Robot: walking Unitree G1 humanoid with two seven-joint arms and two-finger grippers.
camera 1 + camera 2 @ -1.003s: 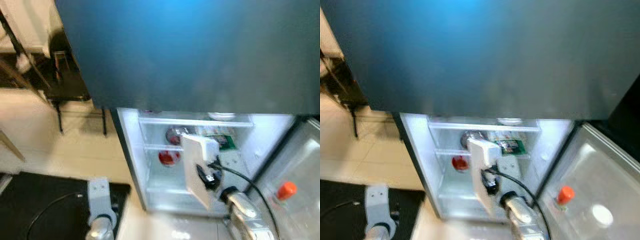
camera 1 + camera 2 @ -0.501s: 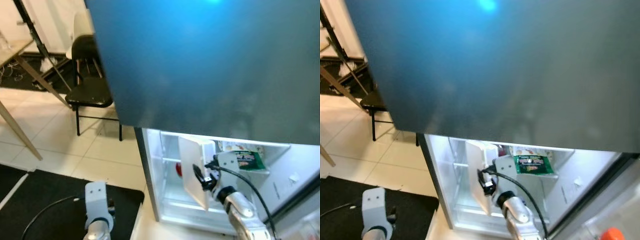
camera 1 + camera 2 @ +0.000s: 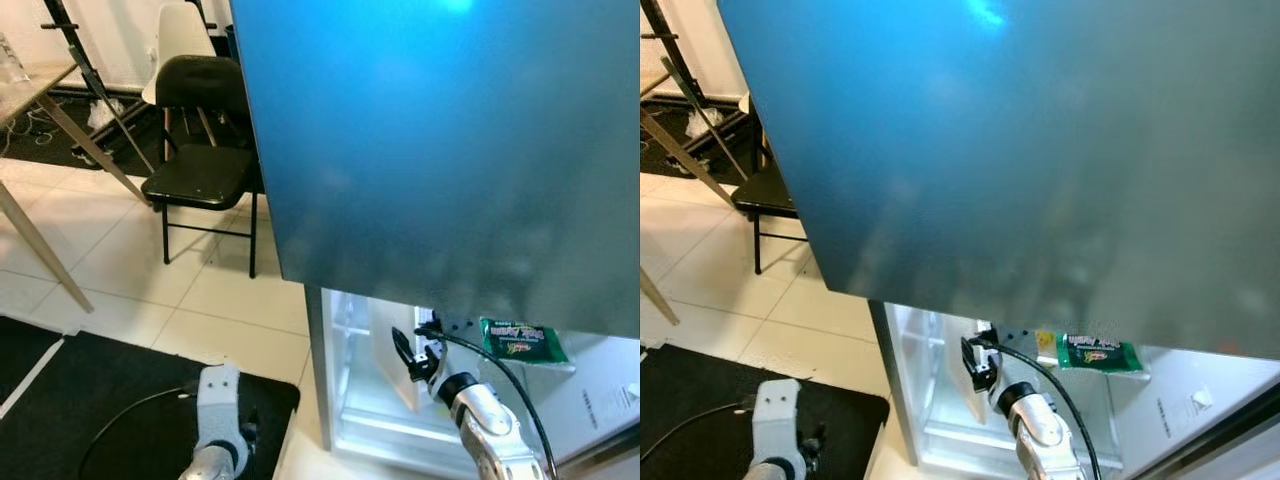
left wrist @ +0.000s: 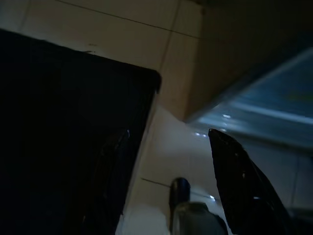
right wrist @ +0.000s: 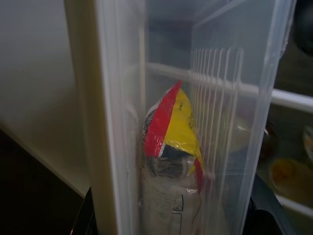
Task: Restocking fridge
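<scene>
Fridge (image 3: 480, 160): its dark blue upper door looms over me; the lit lower compartment stands open beneath it.
Clear container (image 5: 195, 122): my right hand (image 3: 408, 358) grasps this tall plastic box, held upright at the mouth of the lower compartment, fingers on either side of it.
Contents: a bag with a red and yellow top (image 5: 171, 132) stands inside the container, against its near wall.
Green packet (image 3: 522, 340): lies on a fridge shelf, beside my right arm.
Left hand (image 4: 171, 161): hangs low over the pale tiled floor (image 3: 130, 260) and black mat (image 3: 90, 410), fingers spread apart, holding nothing.
Room: a black chair (image 3: 200, 165) stands left of the fridge.
</scene>
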